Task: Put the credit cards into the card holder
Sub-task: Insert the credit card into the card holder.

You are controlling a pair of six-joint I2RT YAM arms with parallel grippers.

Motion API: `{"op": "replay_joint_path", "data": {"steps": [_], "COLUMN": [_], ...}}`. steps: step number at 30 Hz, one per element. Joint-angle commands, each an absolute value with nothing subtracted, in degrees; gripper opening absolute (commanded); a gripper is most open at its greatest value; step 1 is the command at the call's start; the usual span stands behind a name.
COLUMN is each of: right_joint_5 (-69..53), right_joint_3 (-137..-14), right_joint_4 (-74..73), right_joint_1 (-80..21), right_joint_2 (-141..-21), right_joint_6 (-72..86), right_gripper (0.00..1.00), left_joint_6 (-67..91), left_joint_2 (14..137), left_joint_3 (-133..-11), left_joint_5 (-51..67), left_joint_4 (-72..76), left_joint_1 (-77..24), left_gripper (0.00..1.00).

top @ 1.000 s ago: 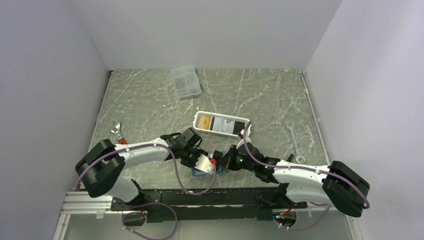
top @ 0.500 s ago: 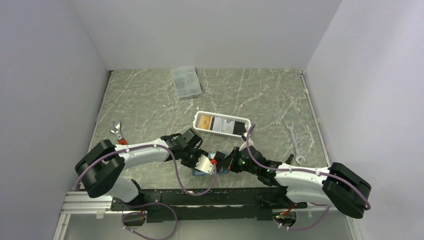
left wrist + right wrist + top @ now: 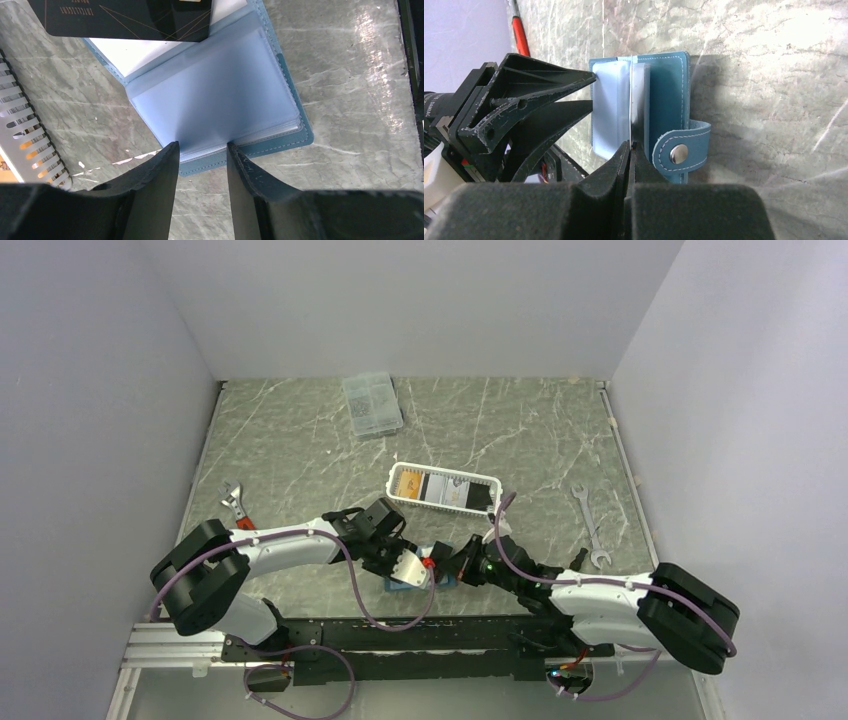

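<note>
The teal-blue card holder (image 3: 287, 135) lies open on the marble table near its front edge, with its pale blue sleeves (image 3: 215, 100) facing up. My left gripper (image 3: 201, 146) is open, and its fingertips (image 3: 170, 150) rest on the near edge of the sleeves. My right gripper (image 3: 630, 145) is shut on a black credit card (image 3: 125, 20), which I see edge-on in the right wrist view. That card sits over the holder's inner fold, beside the snap strap (image 3: 680, 152). More credit cards, one of them yellow-gold (image 3: 405, 483), lie in the white basket (image 3: 478, 508).
A clear compartment box (image 3: 372, 403) sits at the back. A steel wrench (image 3: 590, 525) lies to the right and a red-handled wrench (image 3: 236, 505) to the left. The basket's slatted wall (image 3: 25, 145) is close to the holder's far side.
The right arm has sunk slightly and shifted a little toward the holder with the black card. The left gripper and the holder have stayed in place.
</note>
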State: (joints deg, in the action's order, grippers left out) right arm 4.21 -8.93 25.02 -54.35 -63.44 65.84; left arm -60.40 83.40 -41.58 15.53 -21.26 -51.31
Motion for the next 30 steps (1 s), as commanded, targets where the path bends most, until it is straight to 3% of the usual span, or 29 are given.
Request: {"op": "replay_joint_path", "data": {"steps": [1,7,20,30], "right_joint_5": [4.76,6.50,2.80,4.04], "right_joint_3": [-6.81,-4.77,-3.84,-2.04], "right_joint_4": [29.80,29.07,38.63,39.93], "right_joint_1": [-54.31,-54.29,-54.22,-54.14], "right_joint_2": [-60.93,-55.65,-63.68,-59.15], "right_joint_6": [67.19,68.11,68.55,68.69], "right_gripper": [0.00,0.00,0.00,0.00], "left_joint_6": [-61.21,-60.81,-60.38,-59.96], "left_joint_2": [86.58,86.92,87.36,87.36], "left_joint_3": [-38.65,-38.59,-38.92,-38.85], "left_joint_5": [11.52,11.16,10.64,10.42], "left_joint_4": [-20.45,-20.12,-20.47,-20.63], "left_joint_1": [-51.45,-51.50,-51.55,-51.69], "left_gripper": [0.45,0.45,0.45,0.45]}}
